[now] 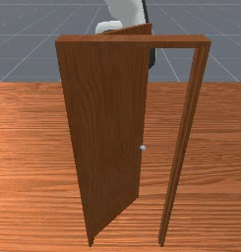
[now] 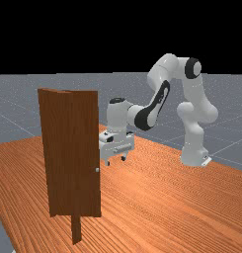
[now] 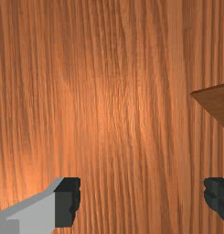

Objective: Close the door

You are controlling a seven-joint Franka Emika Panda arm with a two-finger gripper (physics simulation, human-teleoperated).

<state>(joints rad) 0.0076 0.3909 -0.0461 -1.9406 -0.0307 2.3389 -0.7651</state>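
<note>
The brown door (image 1: 107, 123) stands ajar in its frame (image 1: 134, 41), hinged at the front view's left post and swung back toward the arm. Its small pale knob (image 1: 143, 147) is near the free edge. In the far view my gripper (image 2: 116, 161) hangs above the table, to the right of the door (image 2: 73, 153) and its knob (image 2: 97, 170). The wrist view has the gripper (image 3: 142, 196) open, fingers wide apart with nothing between them, and a corner of the door (image 3: 216, 100) beyond one finger.
The frame's other post (image 1: 183, 138) stands across the opening at the front view's right. Orange-brown table (image 2: 157, 197) extends under the gripper and toward the arm's base (image 2: 193, 155). The frame's top beam spans both posts.
</note>
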